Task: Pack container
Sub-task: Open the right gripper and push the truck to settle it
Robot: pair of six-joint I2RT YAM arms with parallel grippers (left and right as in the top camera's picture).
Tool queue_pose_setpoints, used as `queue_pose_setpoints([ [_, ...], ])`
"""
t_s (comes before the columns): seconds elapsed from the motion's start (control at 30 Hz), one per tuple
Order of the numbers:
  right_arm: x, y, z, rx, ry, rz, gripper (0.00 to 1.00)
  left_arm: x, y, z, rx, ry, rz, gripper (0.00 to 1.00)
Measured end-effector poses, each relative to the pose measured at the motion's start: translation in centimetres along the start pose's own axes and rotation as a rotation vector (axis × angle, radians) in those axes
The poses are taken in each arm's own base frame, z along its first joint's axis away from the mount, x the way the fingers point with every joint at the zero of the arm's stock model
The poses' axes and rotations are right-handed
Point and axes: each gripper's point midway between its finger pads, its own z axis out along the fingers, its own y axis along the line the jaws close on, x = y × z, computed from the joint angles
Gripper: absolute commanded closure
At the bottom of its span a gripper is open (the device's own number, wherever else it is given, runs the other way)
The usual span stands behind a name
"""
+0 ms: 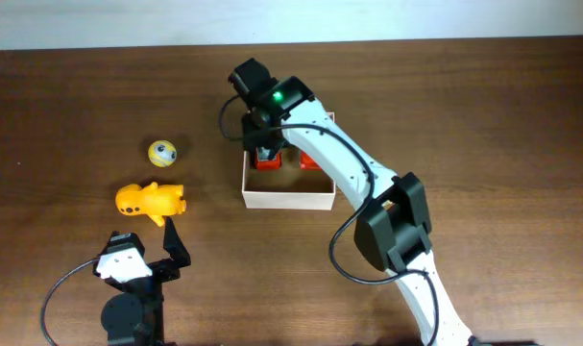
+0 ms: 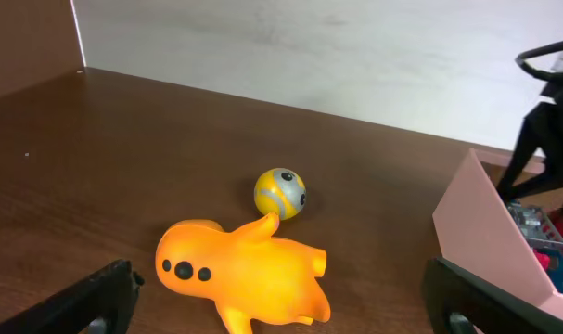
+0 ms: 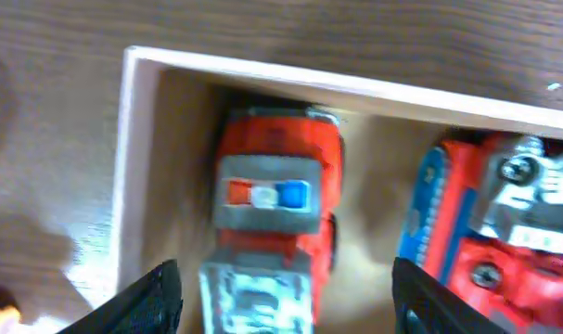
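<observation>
The container (image 1: 287,199) is a white-walled shallow box with a tan floor at mid-table. A red fire truck (image 3: 276,199) lies in its left half. A red and blue toy vehicle (image 3: 480,232) lies to the truck's right. My right gripper (image 3: 286,311) hangs over the truck, open, with a gap on each side between its fingers and the truck. An orange animal toy (image 2: 249,278) lies on the table in front of my left gripper (image 2: 286,315), which is wide open and holds nothing. A yellow and grey ball (image 2: 280,192) sits just beyond the orange toy.
The right arm (image 1: 368,192) reaches diagonally from the front right across the container's right side. The container's near corner (image 2: 485,227) rises to the right of the orange toy (image 1: 150,201). The ball (image 1: 162,152) rests left of the container. Brown tabletop lies all around.
</observation>
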Motion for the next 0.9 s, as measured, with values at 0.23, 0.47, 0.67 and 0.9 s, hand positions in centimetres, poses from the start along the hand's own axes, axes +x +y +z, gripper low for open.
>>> queue_pose_setpoints([
  [0.23, -0.3, -2.1, -0.3, 0.025, 0.023, -0.035, 0.32, 0.0, 0.0, 0.0, 0.0, 0.0, 0.0, 0.01],
  [0.47, -2.3, -4.5, -3.4, 0.057, -0.018, -0.055, 0.32, 0.0, 0.0, 0.0, 0.0, 0.0, 0.0, 0.01],
  [0.67, -3.2, -7.0, -3.9, 0.081, -0.023, -0.066, 0.32, 0.0, 0.0, 0.0, 0.0, 0.0, 0.0, 0.01],
  [0.9, -2.6, -7.8, -2.8, 0.1, 0.009, -0.091, 0.32, 0.0, 0.0, 0.0, 0.0, 0.0, 0.0, 0.01],
])
